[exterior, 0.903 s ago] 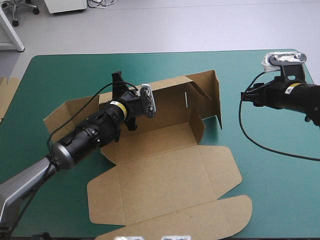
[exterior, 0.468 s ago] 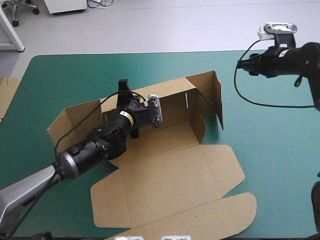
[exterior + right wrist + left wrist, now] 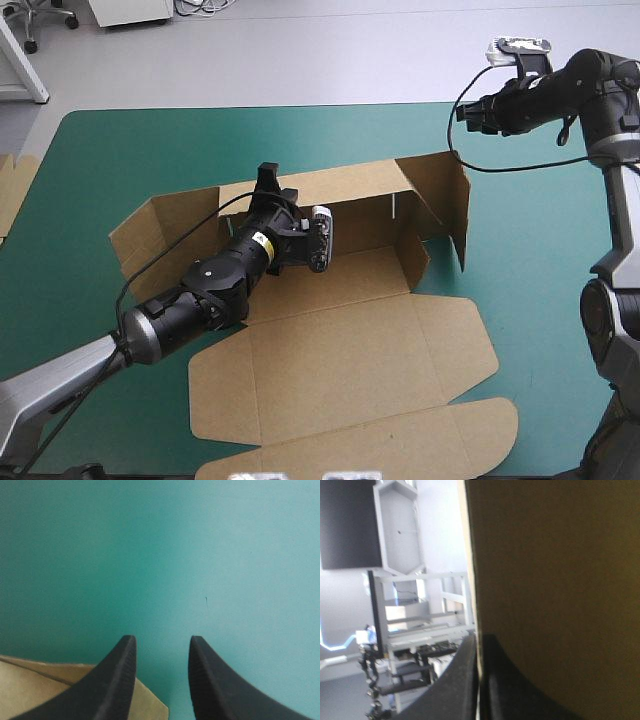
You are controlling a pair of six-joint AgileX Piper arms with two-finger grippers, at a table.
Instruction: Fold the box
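The left claw (image 3: 479, 639) was almost closed on the box (image 3: 340, 350) in the middle of the high view, pinching the top edge of its raised back wall (image 3: 345, 185). The right claw (image 3: 161, 641) hung open and empty at the upper right, above bare cover. I think the thin board could slip or crease if the left arm pulled at an angle, since nothing supported the other walls. The teal-green cover (image 3: 120, 150) looked smooth, more brown board (image 3: 12, 190) lay at its left edge, and pale floor showed beyond.
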